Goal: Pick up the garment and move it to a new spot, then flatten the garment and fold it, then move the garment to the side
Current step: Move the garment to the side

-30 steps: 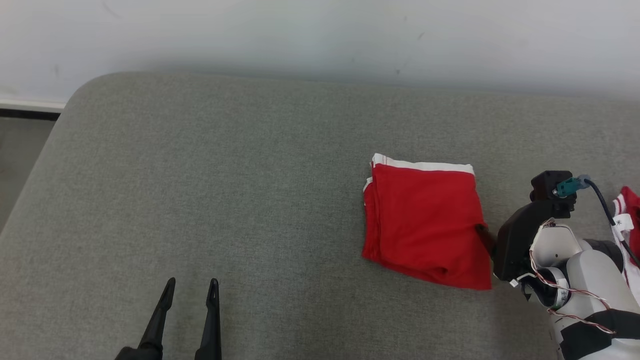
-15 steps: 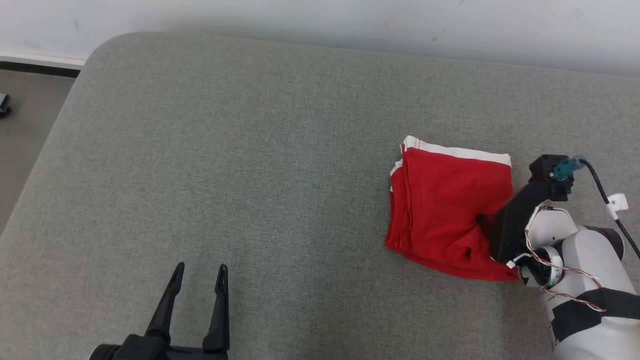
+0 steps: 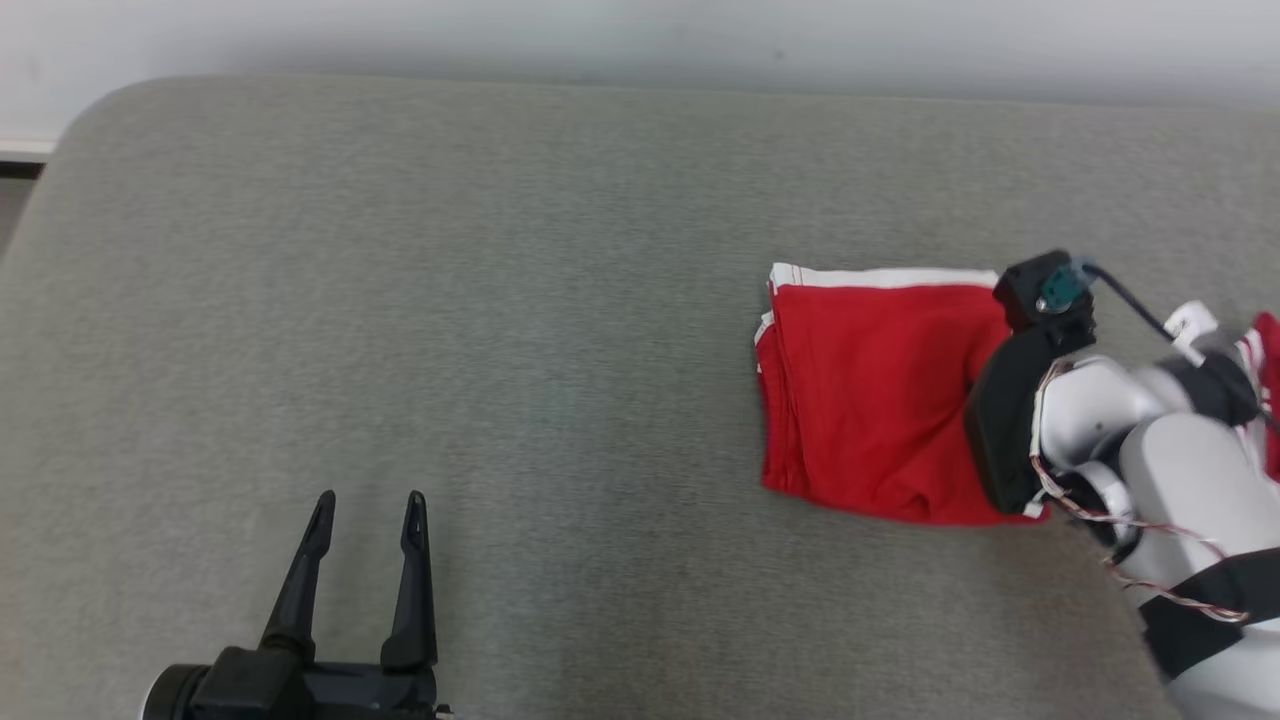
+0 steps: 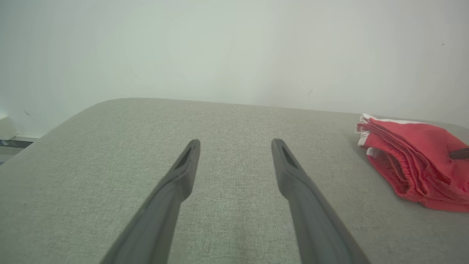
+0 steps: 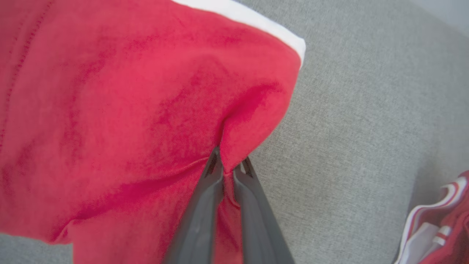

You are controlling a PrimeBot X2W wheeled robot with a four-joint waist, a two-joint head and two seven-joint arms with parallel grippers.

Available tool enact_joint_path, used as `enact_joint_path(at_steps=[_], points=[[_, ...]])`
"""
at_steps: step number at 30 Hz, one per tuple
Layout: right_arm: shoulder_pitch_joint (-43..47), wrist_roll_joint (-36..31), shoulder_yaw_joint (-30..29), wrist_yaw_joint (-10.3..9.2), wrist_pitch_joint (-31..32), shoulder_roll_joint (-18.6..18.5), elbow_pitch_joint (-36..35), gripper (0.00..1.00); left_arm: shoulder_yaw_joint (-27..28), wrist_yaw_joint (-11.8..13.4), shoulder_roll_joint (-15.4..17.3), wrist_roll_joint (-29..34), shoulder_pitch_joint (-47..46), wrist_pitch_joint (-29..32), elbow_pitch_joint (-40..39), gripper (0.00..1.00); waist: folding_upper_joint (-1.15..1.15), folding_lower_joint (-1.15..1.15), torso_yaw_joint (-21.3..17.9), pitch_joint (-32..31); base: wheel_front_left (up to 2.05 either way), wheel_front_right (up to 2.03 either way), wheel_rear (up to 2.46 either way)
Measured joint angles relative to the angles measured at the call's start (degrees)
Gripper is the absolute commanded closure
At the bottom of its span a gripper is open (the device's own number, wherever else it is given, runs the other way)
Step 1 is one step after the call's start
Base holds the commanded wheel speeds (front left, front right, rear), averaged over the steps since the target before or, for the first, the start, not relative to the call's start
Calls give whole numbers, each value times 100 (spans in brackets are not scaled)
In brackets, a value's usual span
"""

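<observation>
Head view, nearest: the left gripper point(image 3: 370, 500) sits low at the near left. Its two dark fingers are spread wide with nothing between them.
Under it: a big grey cushion point(image 3: 500, 300) with a soft, woven top.
Left gripper and garment: well apart. The red garment point(image 3: 870, 390) is far off to its right.
Garment: a folded red pile with a white band along its far edge. It lies on the cushion, toward the right side.
Right gripper point(image 5: 230, 163): squeezed tight on the garment. A thin bit of red cloth is pinched between its two fingertips.
Where it bites: at the garment's right edge, a little way from the corner with the white band.
Cloth at the bite: pulled into a small ridge that runs up from the fingertips. The rest lies creased.
Right arm: white and black. It comes in from the near right and hides part of the garment's right edge.
Other cloth point(image 5: 443, 227): red with white stripes, on the cushion at the right, apart from the garment.
Far back: a pale wall point(image 3: 600, 30) behind the cushion.
</observation>
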Motion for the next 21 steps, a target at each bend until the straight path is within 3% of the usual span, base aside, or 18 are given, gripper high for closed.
enact_joint_path(at_steps=[6, 7, 11, 16, 21], points=[[-227, 370, 715, 0, 399, -944, -1061, 100, 35, 30, 0, 29, -164, 0, -21, 0, 0, 0, -449, 72, 0, 0, 0], [-251, 495, 853, 0, 510, -1252, -1360, 100, 45, 54, -1, 56, -191, 0, -49, 0, 0, 0, -612, 102, 0, 0, 0], [-268, 725, 1115, 0, 537, -1735, -1864, 100, 123, 78, -1, 146, -291, 0, -136, 0, 0, 0, -953, 169, 0, 0, 0], [-209, 812, 1371, 0, 366, -2382, -2121, 100, 210, 53, -2, 325, -354, 0, -221, 0, 0, 0, -1358, 243, 0, 0, 0], [-262, 723, 1514, 0, 7, -2781, -2014, 100, 322, -43, -3, 466, -408, 0, -319, 0, 0, 0, -1724, 322, 0, 0, 0]])
